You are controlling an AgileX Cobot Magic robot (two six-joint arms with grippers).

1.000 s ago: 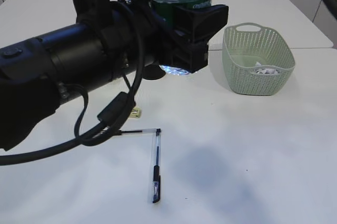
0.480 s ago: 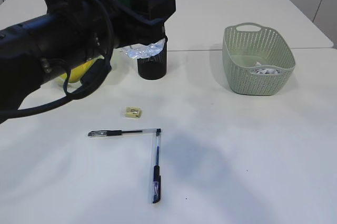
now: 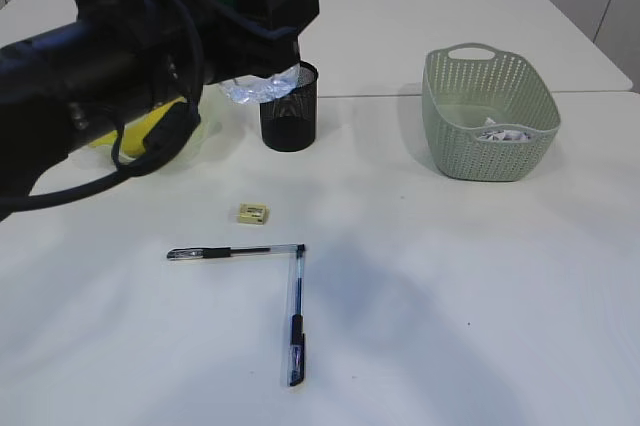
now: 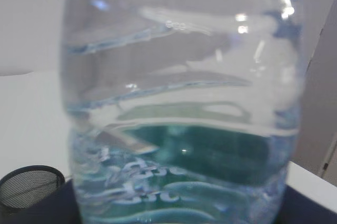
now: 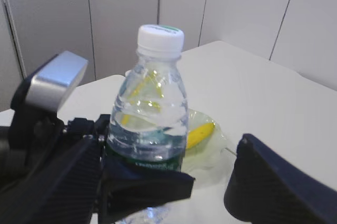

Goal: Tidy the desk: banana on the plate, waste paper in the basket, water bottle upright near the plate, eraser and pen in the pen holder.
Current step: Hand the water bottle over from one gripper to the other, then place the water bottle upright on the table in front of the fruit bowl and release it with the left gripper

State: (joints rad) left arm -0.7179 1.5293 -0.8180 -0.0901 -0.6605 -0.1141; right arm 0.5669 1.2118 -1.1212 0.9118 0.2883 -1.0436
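Left gripper [image 3: 262,21] clamps the water bottle [image 5: 150,108]; green label print unreadable

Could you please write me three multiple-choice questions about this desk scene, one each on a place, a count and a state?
1. Where is the waste paper?
A. in the basket
B. on the plate
C. in the pen holder

2. How many pens lie on the desk?
A. one
B. two
C. four

3. What state is the water bottle in?
A. lying on the desk
B. held upright in the left gripper
C. standing in the basket

Answers:
1 A, white crumpled paper shows inside it.
2 B, two lie in an L.
3 B, the jaws clamp its label, cap up.
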